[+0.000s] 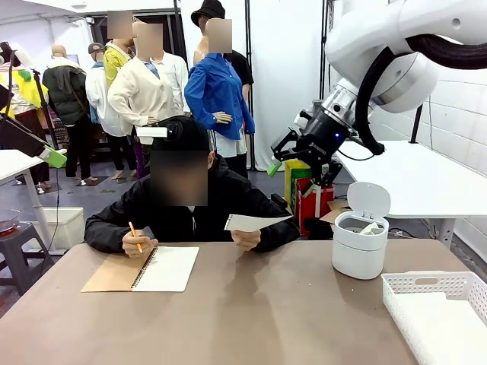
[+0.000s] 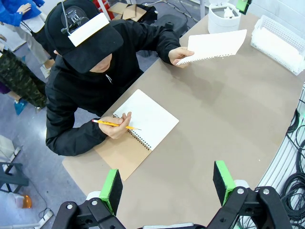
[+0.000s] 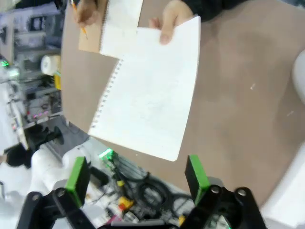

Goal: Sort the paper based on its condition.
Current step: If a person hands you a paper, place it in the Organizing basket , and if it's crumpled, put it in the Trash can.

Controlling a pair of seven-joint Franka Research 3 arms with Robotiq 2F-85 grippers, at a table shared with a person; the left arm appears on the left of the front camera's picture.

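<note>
Handover pending: smooth sheet in person's hand, 12 o'clock over bench.
Right pincer jaws wide, empty, up at 1 o'clock; left pincer also open. Risk: nipping the hand or crumpling the floppy edge, spoiling its grade. Drop points: bin at 2 o'clock, basket at 4. No readable print.

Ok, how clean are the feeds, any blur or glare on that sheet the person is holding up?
Right wrist view: smeared throughout, the paper sheet soft-edged but free of glare. Left wrist view: sharp, with a soft shadow on the table under the sheet. Front view: sharp, evenly lit, no glare on the notebook page.
</note>
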